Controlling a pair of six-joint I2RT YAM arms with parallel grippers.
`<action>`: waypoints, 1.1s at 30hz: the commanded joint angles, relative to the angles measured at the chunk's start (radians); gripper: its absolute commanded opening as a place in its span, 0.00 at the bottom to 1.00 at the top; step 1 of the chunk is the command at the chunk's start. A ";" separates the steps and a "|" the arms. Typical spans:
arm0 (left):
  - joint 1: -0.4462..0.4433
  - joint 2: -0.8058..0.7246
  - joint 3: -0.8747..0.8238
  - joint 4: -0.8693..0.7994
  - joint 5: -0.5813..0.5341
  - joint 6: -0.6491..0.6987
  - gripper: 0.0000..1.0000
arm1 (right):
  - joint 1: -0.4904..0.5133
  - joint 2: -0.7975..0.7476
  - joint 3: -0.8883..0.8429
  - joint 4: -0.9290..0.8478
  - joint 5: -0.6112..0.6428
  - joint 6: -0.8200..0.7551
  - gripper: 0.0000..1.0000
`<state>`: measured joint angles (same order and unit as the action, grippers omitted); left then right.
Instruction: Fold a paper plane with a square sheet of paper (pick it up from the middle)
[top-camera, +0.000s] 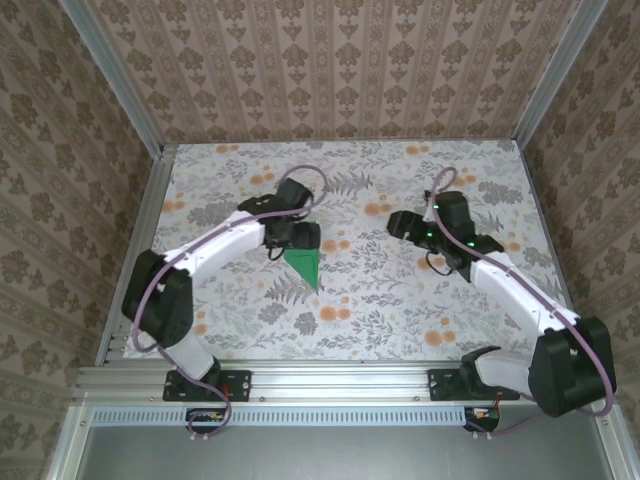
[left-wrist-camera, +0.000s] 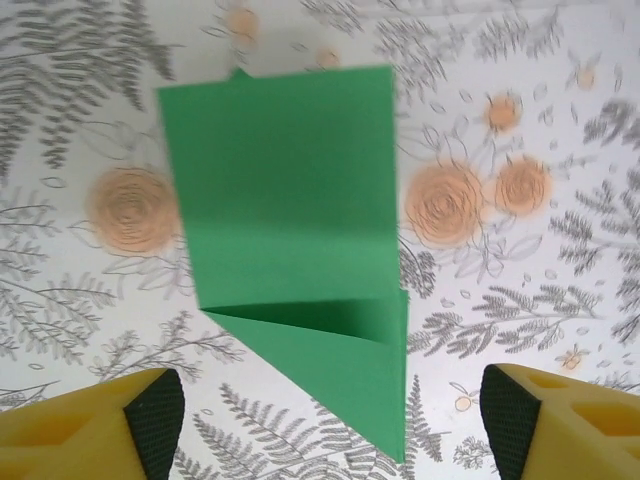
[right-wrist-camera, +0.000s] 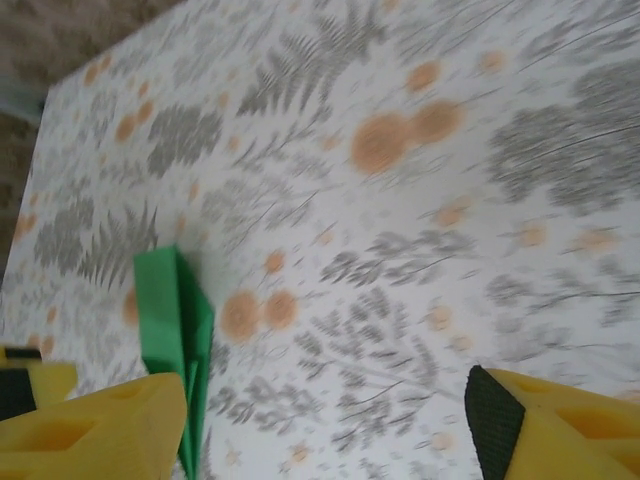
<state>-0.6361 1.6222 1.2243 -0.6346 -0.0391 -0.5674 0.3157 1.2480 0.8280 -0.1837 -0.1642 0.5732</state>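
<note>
A: Yellow fingers (left-wrist-camera: 80, 425) at the bottom edge, left wrist view. Left claw (left-wrist-camera: 330, 425) wide, nothing in it. Paper (left-wrist-camera: 290, 230) lies on the worktop (left-wrist-camera: 560, 300), clear of both pads.
B: Shape?
A: Folded. Oblong part farther off, pointed flap at the near edge of the view, between the tips. Layers overlap near the point.
B: Right wrist view?
A: Right claw (right-wrist-camera: 335, 430) wide too, empty. Paper (right-wrist-camera: 170, 310) low at the left, well apart from it; one fold stands up a little.
B: Top view?
A: Left claw (top-camera: 300, 238) above the blunt end of the paper (top-camera: 305, 265), as far as I can tell; point aims toward the arm bases. Right claw (top-camera: 395, 222) off to the side over the worktop (top-camera: 400, 300).
B: Handling?
A: Light, thin, limp, I judge. Creases likely spring back, it should slide easily on the print, and a hard pinch would crumple it. Best taken at the middle, across the stacked layers by the centre fold, gently.
</note>
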 joint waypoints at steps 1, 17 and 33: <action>0.081 -0.060 -0.109 0.086 0.107 -0.064 0.81 | 0.156 0.093 0.085 -0.048 0.060 -0.012 0.70; 0.327 -0.275 -0.429 0.197 0.213 -0.148 0.82 | 0.504 0.665 0.517 -0.124 0.042 0.008 0.32; 0.321 -0.186 -0.503 0.434 0.464 -0.227 0.74 | 0.422 0.777 0.507 -0.082 0.010 0.005 0.31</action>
<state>-0.3183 1.4204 0.7387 -0.2768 0.3424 -0.7601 0.7479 2.0121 1.3411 -0.2695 -0.1246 0.5785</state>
